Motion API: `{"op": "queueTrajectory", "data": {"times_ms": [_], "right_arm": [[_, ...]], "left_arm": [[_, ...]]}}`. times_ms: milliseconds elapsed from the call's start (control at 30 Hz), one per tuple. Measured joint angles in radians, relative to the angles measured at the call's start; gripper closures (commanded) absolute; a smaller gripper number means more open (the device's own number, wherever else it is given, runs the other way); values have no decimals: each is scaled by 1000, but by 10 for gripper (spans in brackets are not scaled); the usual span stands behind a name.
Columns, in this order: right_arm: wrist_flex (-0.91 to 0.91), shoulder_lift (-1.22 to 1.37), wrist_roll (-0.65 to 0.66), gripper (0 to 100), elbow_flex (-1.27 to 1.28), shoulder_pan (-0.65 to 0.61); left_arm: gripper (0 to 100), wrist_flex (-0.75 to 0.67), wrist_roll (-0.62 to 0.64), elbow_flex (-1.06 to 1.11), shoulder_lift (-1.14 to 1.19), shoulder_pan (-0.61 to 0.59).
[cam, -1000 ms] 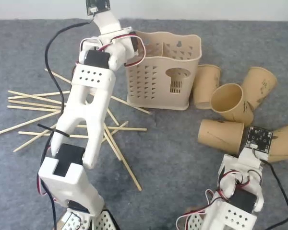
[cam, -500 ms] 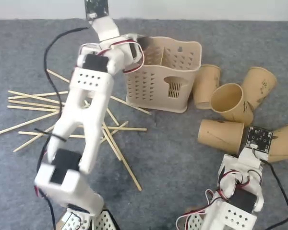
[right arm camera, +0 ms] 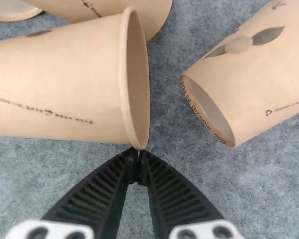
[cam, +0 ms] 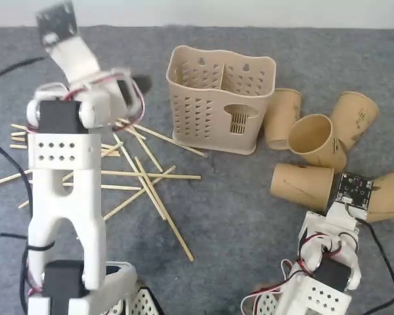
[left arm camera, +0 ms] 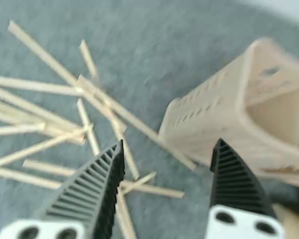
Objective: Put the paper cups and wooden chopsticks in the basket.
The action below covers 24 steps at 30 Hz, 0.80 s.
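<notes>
L gripper (left arm camera: 170, 149): jaws wide apart, nothing btw them, hanging over the grey carpet (left arm camera: 154, 55). In its wrist view the wooden chopsticks (left arm camera: 84, 99) lie scattered beyond one jaw and the basket (left arm camera: 214, 119) sits beyond the other. From the high view, the L gripper (cam: 139, 83) is at upper left of the frame, just left of the basket (cam: 217, 108) and apart from it. The basket stands upright at top centre, w/ a divider (cam: 222, 72) splitting it into compartments. The wooden chopsticks (cam: 144, 174) are all loose on the carpet (cam: 236, 210), criss-crossed over the left half. One runs up to the basket's lower left corner.

R gripper (right arm camera: 138, 154): jaws pressed together, gripping nothing. The tips sit right at the rim of a paper cup (right arm camera: 65, 99) lying on its side; can't tell if they touch. A second cup (right arm camera: 249, 79) lies just beside, base toward the gripper, w/ a third cup (right arm camera: 104, 10) behind. In the high view the R arm (cam: 325, 262) is at lower right. The paper cups (cam: 315, 141), five in all, lie tipped over in a cluster at the right. The nearest lies just beside the basket's right wall.
</notes>
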Motion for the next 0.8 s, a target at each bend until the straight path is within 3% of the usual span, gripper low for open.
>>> {"op": "queueTrajectory", "data": {"times_ms": [167, 367, 600, 800], "right_arm": [[9, 0, 25, 991, 0, 0], [54, 0, 199, 991, -20, 2], [-40, 0, 434, 991, -144, 9], [-94, -5, 448, 967, -304, 78]], "left_arm": [[808, 3, -143, 244, -104, -95], [808, -150, -239, 644, -407, -192], [807, -333, -287, 1151, -799, -157], [807, -413, -313, 1229, -798, -186]]}}
